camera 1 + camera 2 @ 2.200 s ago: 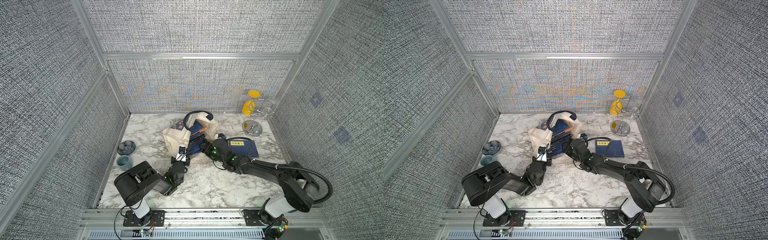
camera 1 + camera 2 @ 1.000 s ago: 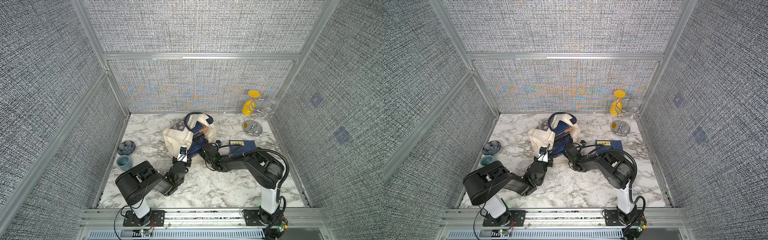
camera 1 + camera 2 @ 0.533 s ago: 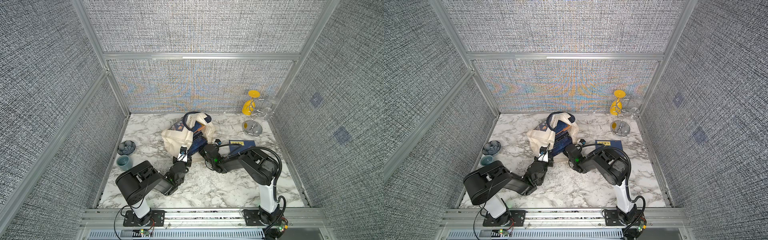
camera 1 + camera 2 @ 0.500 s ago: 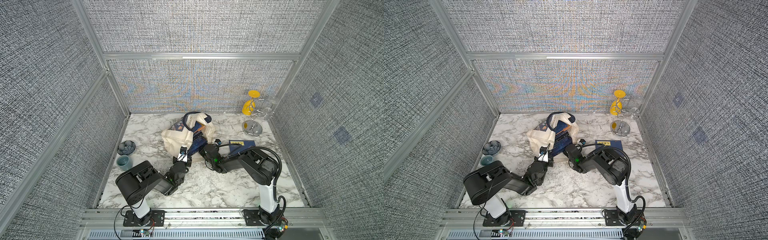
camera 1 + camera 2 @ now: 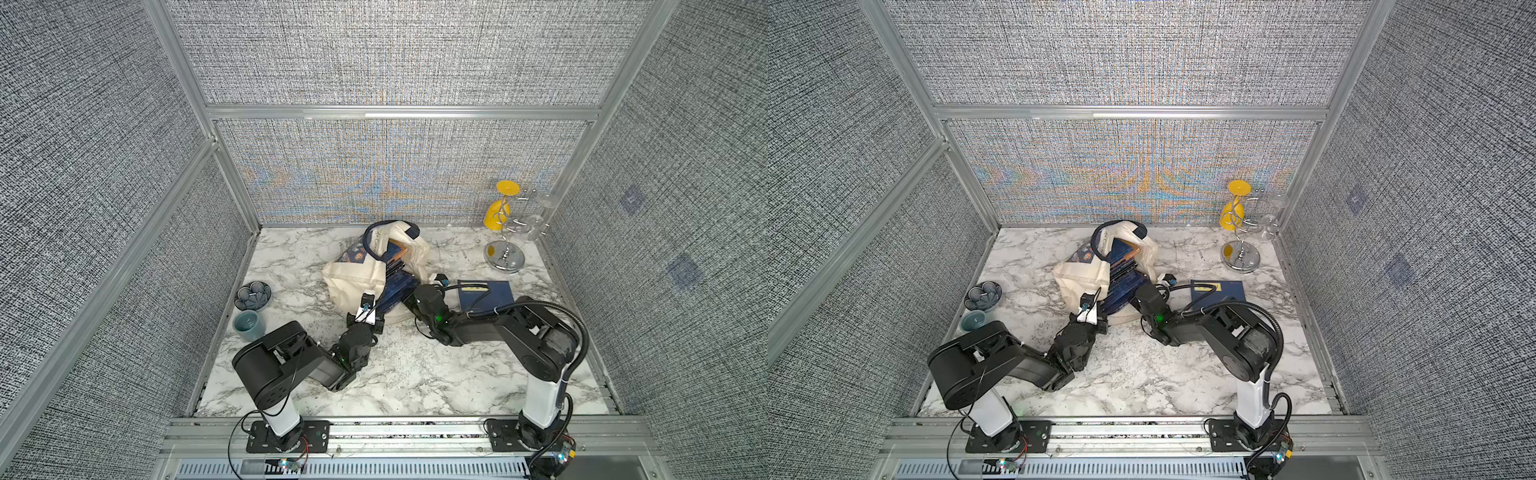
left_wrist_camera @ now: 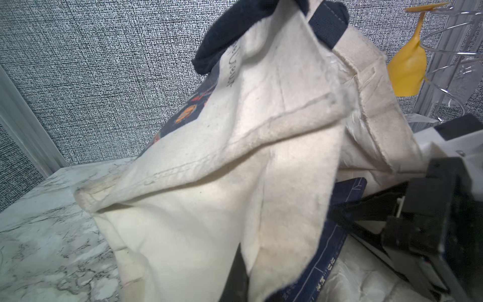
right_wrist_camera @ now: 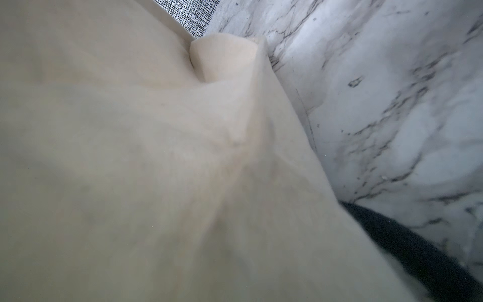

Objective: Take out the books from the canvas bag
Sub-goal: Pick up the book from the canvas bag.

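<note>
The cream canvas bag (image 5: 353, 278) (image 5: 1079, 274) lies in the middle of the marble table, its mouth facing the front. Dark navy books (image 5: 397, 286) (image 5: 1123, 286) stick out of it in a stack. One more navy book (image 5: 486, 293) (image 5: 1219, 291) with a yellow label lies flat to the right. My left gripper (image 5: 374, 311) (image 6: 240, 277) is shut on the bag's cream front edge (image 6: 235, 157). My right gripper (image 5: 409, 297) (image 6: 337, 214) is shut, its tips at the right edge of the book stack (image 6: 337, 243) under the bag's flap. Fabric (image 7: 130, 157) fills the right wrist view and hides what its jaws pinch.
A dark flower-shaped dish (image 5: 252, 295) and a teal cup (image 5: 248, 325) stand at the left edge. A wire rack (image 5: 505, 257) holding a yellow glass (image 5: 496, 216) and clear glasses stands at the back right. Grey panels wall in three sides.
My right arm swung from beside the loose book back to the bag's mouth, folded in closer, and its jaws closed. The bag's top shifted slightly. My left arm kept its grip and place.
</note>
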Controlling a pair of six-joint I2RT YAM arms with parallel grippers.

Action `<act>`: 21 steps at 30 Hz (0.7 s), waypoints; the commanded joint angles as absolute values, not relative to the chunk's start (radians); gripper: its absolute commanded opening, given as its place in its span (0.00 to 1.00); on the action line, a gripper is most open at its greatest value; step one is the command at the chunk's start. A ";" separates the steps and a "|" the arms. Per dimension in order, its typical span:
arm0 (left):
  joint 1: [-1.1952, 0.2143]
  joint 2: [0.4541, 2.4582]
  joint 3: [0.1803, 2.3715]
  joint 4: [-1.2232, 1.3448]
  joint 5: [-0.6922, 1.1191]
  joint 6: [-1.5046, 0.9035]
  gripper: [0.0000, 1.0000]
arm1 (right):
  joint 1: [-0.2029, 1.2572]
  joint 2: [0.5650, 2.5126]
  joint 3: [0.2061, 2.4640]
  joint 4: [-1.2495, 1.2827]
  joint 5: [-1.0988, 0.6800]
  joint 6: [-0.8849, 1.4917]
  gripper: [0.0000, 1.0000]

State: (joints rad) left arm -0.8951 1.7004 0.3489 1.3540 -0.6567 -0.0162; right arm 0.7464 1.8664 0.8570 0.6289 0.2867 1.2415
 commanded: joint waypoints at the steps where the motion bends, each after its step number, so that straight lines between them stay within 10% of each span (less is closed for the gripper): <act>1: -0.897 1.706 0.355 1.396 -0.658 -0.006 0.00 | 0.757 1.818 0.850 0.607 0.248 1.181 0.00; 8: -0.896 1.706 0.355 1.396 -0.660 -0.003 0.00 | 0.758 1.781 0.836 0.573 0.159 1.184 0.00; 14: -0.897 1.707 0.355 1.396 -0.658 -0.007 0.00 | 0.759 1.832 0.841 0.589 0.097 1.233 0.38; 21: -0.897 1.710 0.357 1.398 -0.657 -0.011 0.00 | 0.784 1.898 0.877 0.592 0.131 1.269 0.45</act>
State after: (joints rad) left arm -0.8986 1.7092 0.3511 1.3567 -0.6701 -0.0113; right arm 0.7746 1.8824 0.8593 0.5735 0.1276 1.2533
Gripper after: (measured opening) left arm 0.074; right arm 0.458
